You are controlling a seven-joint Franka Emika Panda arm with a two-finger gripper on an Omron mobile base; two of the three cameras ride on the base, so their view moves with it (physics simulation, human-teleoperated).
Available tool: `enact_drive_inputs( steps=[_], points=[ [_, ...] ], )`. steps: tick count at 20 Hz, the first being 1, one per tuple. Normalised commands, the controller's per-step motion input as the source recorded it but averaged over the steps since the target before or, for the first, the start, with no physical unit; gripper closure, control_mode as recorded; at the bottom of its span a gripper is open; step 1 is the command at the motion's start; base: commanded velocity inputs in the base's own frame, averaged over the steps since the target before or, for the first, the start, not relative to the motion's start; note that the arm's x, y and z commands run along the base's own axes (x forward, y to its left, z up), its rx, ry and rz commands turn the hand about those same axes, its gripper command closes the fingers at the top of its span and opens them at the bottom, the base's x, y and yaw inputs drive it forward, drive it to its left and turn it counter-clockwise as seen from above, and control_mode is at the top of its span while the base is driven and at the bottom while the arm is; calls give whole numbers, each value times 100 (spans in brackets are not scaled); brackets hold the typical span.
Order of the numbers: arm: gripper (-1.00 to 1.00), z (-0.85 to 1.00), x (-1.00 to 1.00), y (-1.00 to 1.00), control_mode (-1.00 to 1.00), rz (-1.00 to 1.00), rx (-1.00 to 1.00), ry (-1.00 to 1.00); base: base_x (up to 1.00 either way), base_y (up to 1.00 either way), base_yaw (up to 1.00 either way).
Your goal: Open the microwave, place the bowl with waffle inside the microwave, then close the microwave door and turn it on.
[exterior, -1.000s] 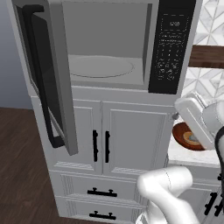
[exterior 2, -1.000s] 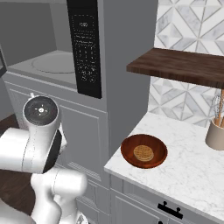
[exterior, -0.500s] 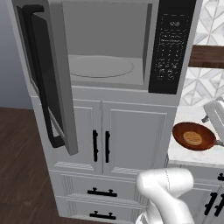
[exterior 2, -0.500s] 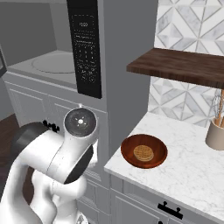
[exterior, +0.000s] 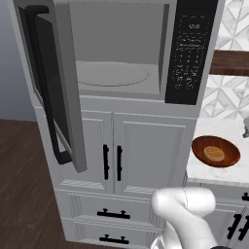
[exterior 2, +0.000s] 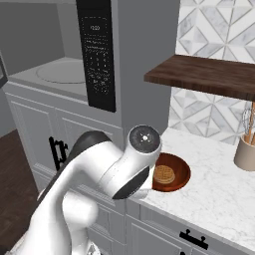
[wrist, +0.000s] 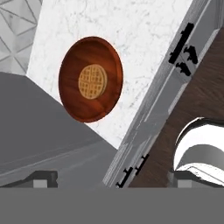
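Note:
The microwave (exterior: 121,48) stands open, its glass turntable (exterior: 112,74) bare and the black keypad panel (exterior: 187,53) on its right. The microwave door (exterior: 53,92) is swung out to the left, its black bar handle facing outward. The reddish-brown bowl with waffle (exterior: 215,151) sits on the marble counter to the right of the microwave, also seen as the bowl (exterior 2: 172,174) partly behind my arm. In the hand view the bowl (wrist: 91,85) lies well ahead of my gripper (wrist: 116,179), which is open with nothing between its tips.
White cabinet doors with short black handles (exterior: 112,163) and drawers sit below the microwave. A dark wooden shelf (exterior 2: 209,74) hangs over the counter (exterior 2: 219,194). A utensil crock (exterior 2: 246,149) stands at the far right. My arm (exterior 2: 109,174) bulks in front of the counter edge.
My arm has swung across toward the counter, leaving the bowl unblocked in the left base view. The bowl and the microwave door have not moved.

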Motion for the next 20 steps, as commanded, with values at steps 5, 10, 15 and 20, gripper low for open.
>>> enact_drive_inputs(
  steps=[5,10,15,20],
  points=[
    [-100,-53,46,-80,-100,-3,0,23,0,0,0],
    [-100,-28,11,-62,-100,2,0,7,0,0,0],
    [-100,-48,25,-20,-100,22,0,0,0,0,0],
    [-100,-44,52,-1,-100,14,0,0,0,0,0]
  ],
)
